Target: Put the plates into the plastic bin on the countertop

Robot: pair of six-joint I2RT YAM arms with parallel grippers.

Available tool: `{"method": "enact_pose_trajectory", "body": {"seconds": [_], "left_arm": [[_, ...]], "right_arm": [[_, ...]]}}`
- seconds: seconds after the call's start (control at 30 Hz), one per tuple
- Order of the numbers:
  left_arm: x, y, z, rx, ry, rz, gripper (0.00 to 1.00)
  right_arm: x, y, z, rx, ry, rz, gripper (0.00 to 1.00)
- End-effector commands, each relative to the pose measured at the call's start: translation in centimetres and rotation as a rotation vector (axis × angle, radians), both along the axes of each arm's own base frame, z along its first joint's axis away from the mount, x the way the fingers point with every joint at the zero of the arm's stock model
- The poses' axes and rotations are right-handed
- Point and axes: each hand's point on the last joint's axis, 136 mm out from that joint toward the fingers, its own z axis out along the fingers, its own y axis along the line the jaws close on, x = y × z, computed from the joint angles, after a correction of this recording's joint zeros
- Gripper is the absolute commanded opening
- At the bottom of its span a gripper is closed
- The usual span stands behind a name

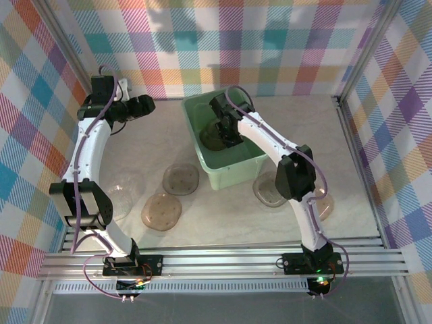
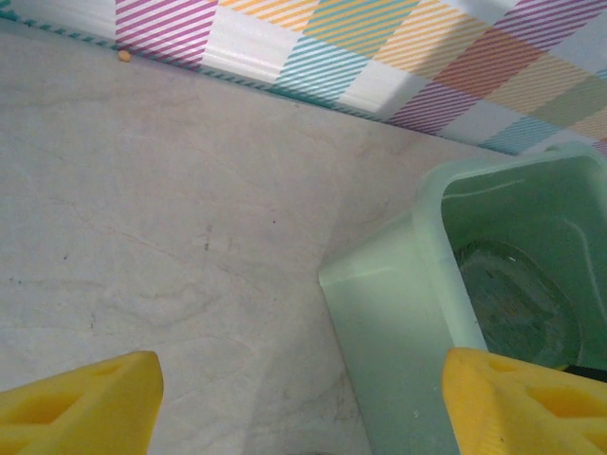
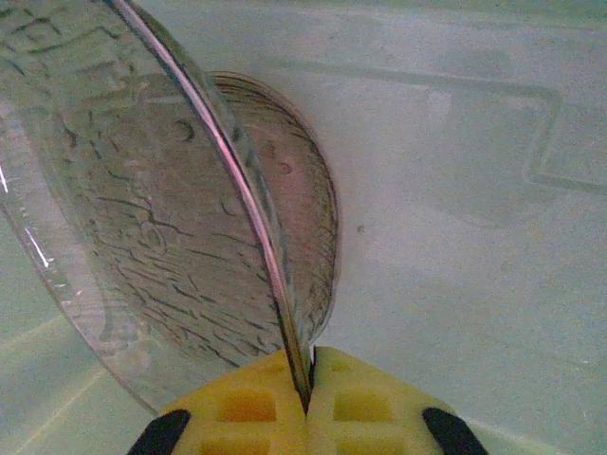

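Yellow fingers of the right gripper [image 3: 308, 400] pinch a smoky plate [image 3: 161, 227] by its rim, tilted just ahead of them inside the plastic bin [image 3: 493, 265]; easing it flat before release seems wisest. Left gripper [image 2: 299, 393] gapes, empty.

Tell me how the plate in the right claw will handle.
Likely stiff: the plate holds its shape though the right claw pinches only its rim. Probably light, being thin and see-through. Its glossy edge may slip.

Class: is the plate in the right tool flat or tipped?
Tipped on edge: the plate rises steeply from the right tool, rim pinched, inside the plastic bin.
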Motion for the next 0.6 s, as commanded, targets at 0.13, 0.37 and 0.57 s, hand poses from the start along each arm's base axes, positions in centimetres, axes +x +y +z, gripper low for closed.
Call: {"method": "enact_pose_trajectory", "body": {"seconds": [0.13,0.37,0.57], "left_arm": [[-1.0,0.6,0.1,-0.009,0.000,-0.015,0.77],[-1.1,0.7,-0.6,-0.009,0.023,-0.024,0.77],[-1.7,1.0,-0.8,0.006,0.032,-0.018,0.77]], "right_arm": [[-0.6,0.5,-1.5,-0.017,0.080,-0.021,0.00],[-0.9,1.4,-3.6,-0.010,0.120,-0.037,0.00],[-0.3,2.3,-4.5,-0.006,0.093,-0.048,0.00]]}}
